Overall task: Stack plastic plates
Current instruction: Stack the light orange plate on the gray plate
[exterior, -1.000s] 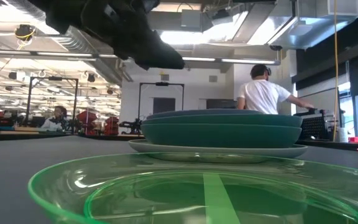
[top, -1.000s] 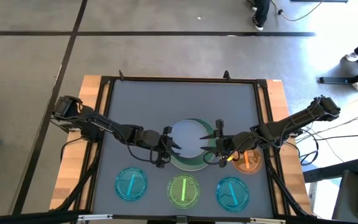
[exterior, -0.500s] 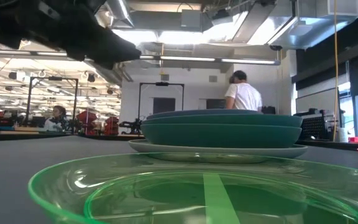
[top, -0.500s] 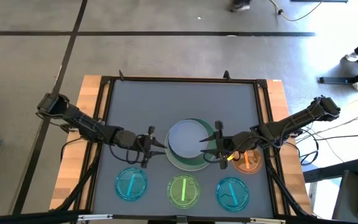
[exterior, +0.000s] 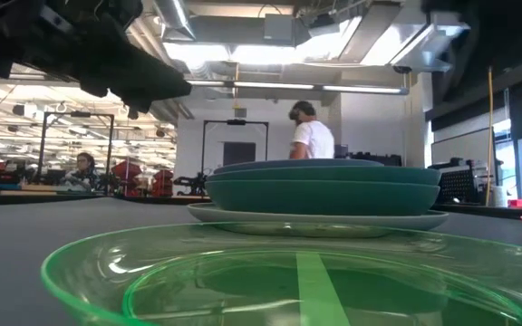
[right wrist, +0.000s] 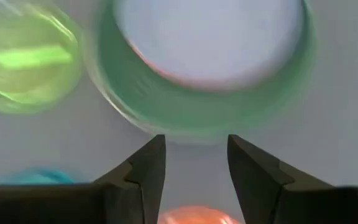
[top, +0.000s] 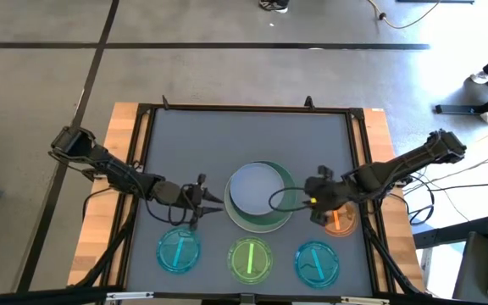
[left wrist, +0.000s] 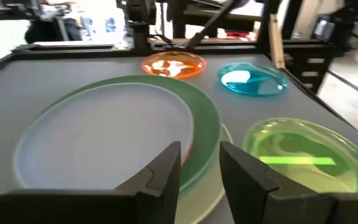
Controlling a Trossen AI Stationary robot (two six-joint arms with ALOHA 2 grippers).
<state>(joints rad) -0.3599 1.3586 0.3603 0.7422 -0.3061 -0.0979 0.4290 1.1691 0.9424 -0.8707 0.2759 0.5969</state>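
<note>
The larger plates form one stack (top: 259,198) at the table's middle: pale blue on top, a pink edge (left wrist: 188,146) under it, green below, cream (exterior: 324,217) at the bottom on the table. Four small translucent plates lie flat near the near edge: cyan (top: 179,252), bright green (top: 250,258), cyan (top: 317,263) and orange (top: 340,219). My left gripper (top: 219,203) (left wrist: 201,155) is open just left of the stack. My right gripper (top: 295,200) (right wrist: 196,143) is open, raised above the gap between the stack and the orange plate.
A black frame (top: 244,108) borders the grey table top, with wooden strips (top: 124,169) outside it. The far quarter of the table (top: 244,140) is bare grey. A person (exterior: 311,136) stands in the room beyond the far edge.
My left gripper has drawn back from the stack's left rim toward the table's left edge. In the last half second my right gripper has pulled away from the stack's right rim toward the right edge and come down. The stack has kept its place.
</note>
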